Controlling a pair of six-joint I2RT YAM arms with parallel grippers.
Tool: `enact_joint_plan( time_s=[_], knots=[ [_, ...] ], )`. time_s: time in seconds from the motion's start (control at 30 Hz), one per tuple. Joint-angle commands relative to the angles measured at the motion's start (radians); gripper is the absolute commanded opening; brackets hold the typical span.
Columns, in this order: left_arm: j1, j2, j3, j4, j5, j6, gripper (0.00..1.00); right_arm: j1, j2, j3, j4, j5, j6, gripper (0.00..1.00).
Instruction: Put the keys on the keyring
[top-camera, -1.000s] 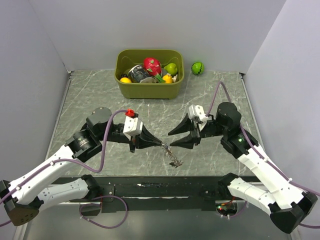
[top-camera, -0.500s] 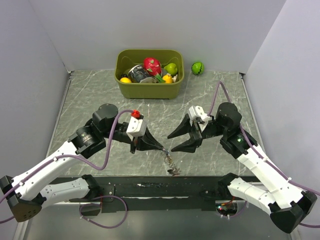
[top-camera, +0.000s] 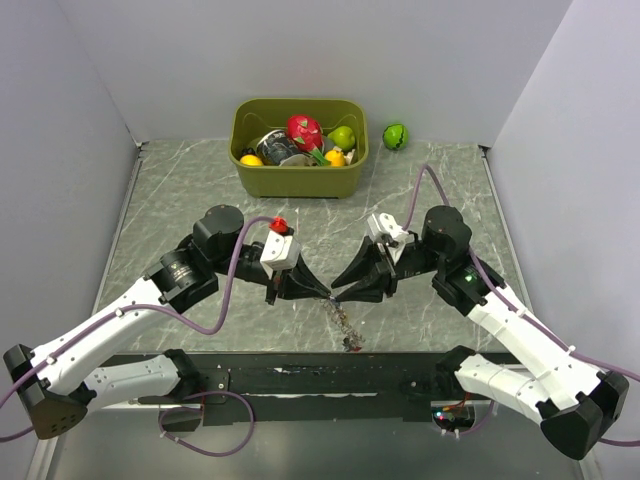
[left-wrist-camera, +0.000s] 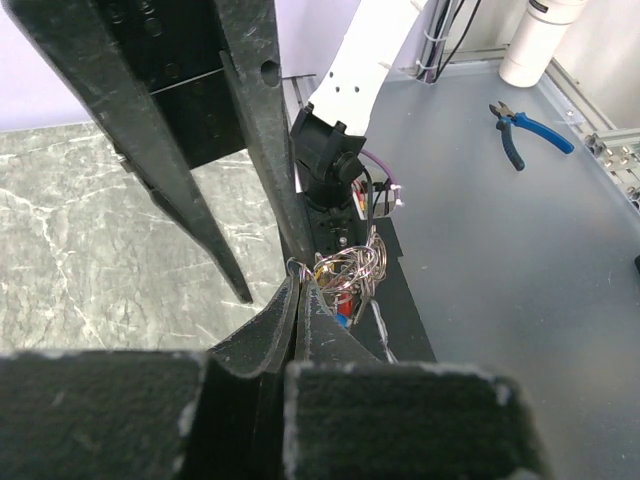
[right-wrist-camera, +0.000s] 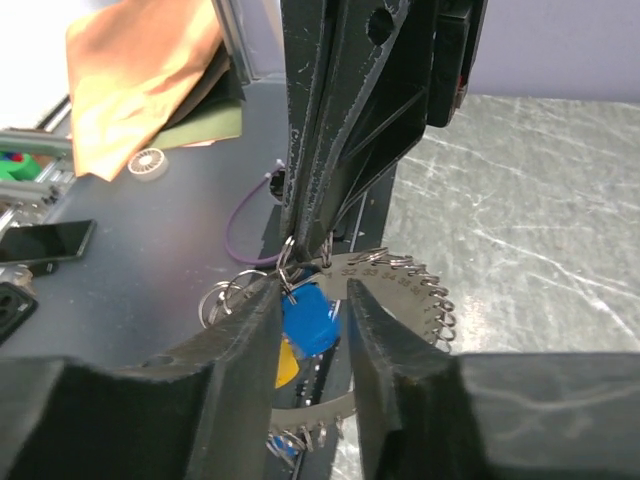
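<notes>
The keyring (right-wrist-camera: 398, 276), a flat grey ring with numbered holes and small wire loops along its rim, hangs from my left gripper (top-camera: 325, 293), which is shut on its upper edge. In the right wrist view the left fingers (right-wrist-camera: 318, 150) come down from the top. Several keys hang in a bunch (left-wrist-camera: 344, 300) below. A blue key (right-wrist-camera: 312, 320) sits between the fingers of my right gripper (right-wrist-camera: 311, 286); it touches the left finger and a gap stays on the right. A yellow key (right-wrist-camera: 287, 362) hangs behind it. In the top view the two gripper tips meet above the dangling keyring (top-camera: 345, 322).
An olive bin (top-camera: 297, 186) of toy fruits stands at the back, with a green ball (top-camera: 396, 135) to its right. A black strip (top-camera: 300, 375) runs along the near table edge. Blue-handled pliers (left-wrist-camera: 520, 135) lie on the grey bench beyond the table.
My right gripper has edged left beside the left gripper's tip and its jaws have narrowed round the blue key. The left arm shifted slightly right, still holding the keyring.
</notes>
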Motion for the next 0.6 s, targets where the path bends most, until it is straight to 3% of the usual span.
enact_joint_plan(
  time_s=[0.0, 0.1, 0.2, 0.57],
  knots=[
    [0.004, -0.008, 0.045, 0.085, 0.032, -0.015, 0.01, 0.009, -0.001, 0.0, 0.031, -0.003, -0.005, 0.27],
    [0.003, -0.014, 0.044, 0.091, 0.025, -0.017, 0.01, 0.009, -0.002, 0.002, 0.005, 0.012, -0.025, 0.11],
    [0.003, -0.023, 0.039, 0.098, 0.015, -0.02, 0.01, 0.008, -0.013, -0.006, -0.003, 0.024, -0.045, 0.04],
    [0.004, -0.037, 0.03, 0.133, 0.005, -0.04, 0.01, 0.011, -0.019, -0.015, -0.071, 0.077, -0.1, 0.0]
  ],
)
